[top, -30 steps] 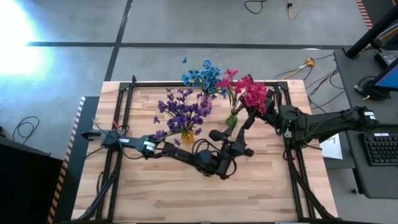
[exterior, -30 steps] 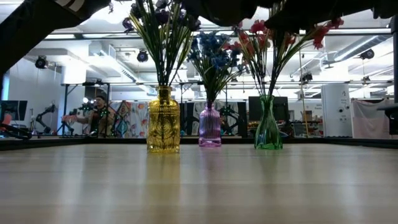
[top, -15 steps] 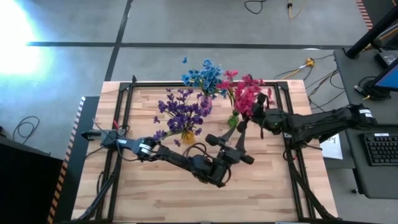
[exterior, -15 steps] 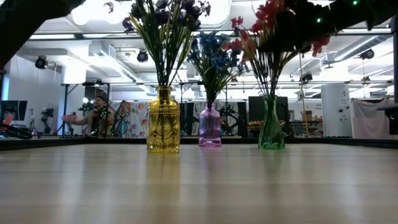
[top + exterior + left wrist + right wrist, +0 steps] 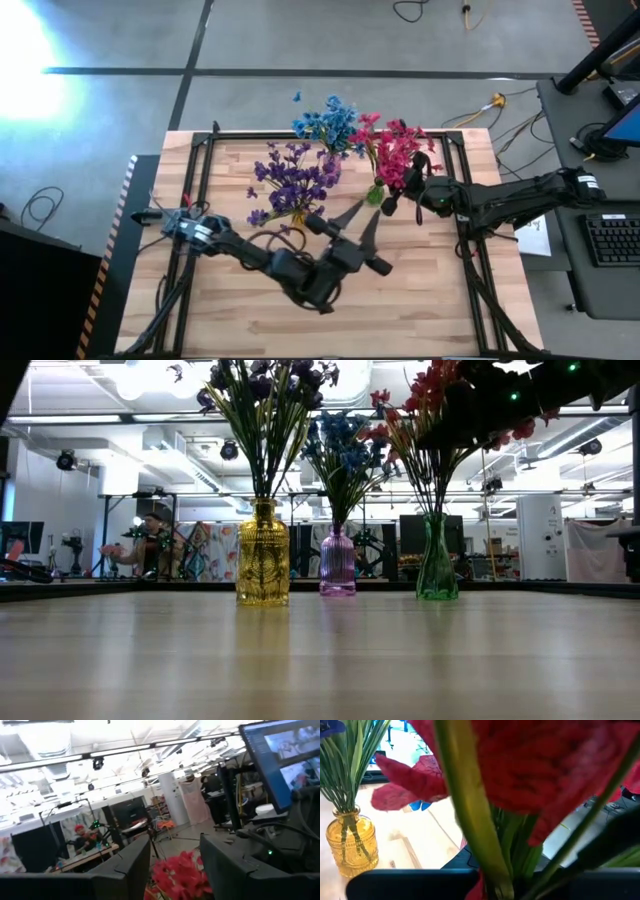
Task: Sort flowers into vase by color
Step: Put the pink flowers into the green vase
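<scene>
- Right now three vases stand in a row toward the far side of the wooden table [image 5: 250, 320]: a yellow vase [image 5: 263, 555], a purple vase [image 5: 337, 563] and a green vase [image 5: 436, 559].
- Purple flowers [image 5: 293, 180] fill the yellow vase, their stems fanning out above its neck.
- Blue flowers [image 5: 326, 122] sit in the purple vase, in the middle of the row.
- Red-pink flowers [image 5: 393, 150] rise out of the green vase, nearest the right arm.
- Over at that green vase, the right gripper [image 5: 412, 180] is in among the red-pink blooms, just above the vase mouth.
- Its fingers are pressed together, and the right wrist view is filled with a thick green stem [image 5: 470, 820] and red petals right up against the camera; whether the stem is actually pinched, I cannot tell.
- Meanwhile the left gripper [image 5: 352, 215] hovers over the table, near the front of the vases, between the yellow one and the green one.
- Its two dark fingers [image 5: 122, 870] stand spread apart with nothing between them, pointing toward the red-pink cluster.
- Way back in the room, beyond the table, a person [image 5: 150, 545] is visible in the low view.
</scene>
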`<state>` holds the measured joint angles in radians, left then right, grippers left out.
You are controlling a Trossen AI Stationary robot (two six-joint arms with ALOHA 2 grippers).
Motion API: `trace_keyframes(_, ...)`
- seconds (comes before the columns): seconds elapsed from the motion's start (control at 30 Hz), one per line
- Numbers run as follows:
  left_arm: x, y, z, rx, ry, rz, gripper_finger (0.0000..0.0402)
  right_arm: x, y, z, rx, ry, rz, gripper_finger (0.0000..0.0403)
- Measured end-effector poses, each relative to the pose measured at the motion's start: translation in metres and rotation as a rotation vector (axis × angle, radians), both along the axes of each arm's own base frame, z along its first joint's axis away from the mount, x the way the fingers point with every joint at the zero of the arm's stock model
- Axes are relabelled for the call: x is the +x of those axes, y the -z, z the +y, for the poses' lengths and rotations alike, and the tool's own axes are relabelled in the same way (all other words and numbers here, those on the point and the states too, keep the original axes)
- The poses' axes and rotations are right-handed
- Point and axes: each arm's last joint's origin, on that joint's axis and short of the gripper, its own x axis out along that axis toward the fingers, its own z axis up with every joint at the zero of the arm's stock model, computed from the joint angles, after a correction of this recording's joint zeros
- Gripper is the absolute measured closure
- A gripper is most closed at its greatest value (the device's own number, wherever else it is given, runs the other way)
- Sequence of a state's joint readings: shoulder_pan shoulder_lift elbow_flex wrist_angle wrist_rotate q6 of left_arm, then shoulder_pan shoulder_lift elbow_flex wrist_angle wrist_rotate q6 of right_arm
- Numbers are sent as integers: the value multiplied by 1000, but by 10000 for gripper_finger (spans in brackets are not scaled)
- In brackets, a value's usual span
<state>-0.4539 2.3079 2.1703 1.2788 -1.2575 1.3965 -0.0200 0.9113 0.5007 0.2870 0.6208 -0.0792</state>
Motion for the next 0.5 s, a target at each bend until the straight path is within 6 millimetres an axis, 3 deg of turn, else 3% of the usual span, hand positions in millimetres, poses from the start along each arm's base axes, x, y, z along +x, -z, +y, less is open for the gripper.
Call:
trace_keyframes(0.23,-44,-33,7,34,34,28,245,1,1,0,-8,0,16,376)
trace_keyframes(0.5,-108,-20,13,83,103,140,245,1,1,0,-31,3,34,376)
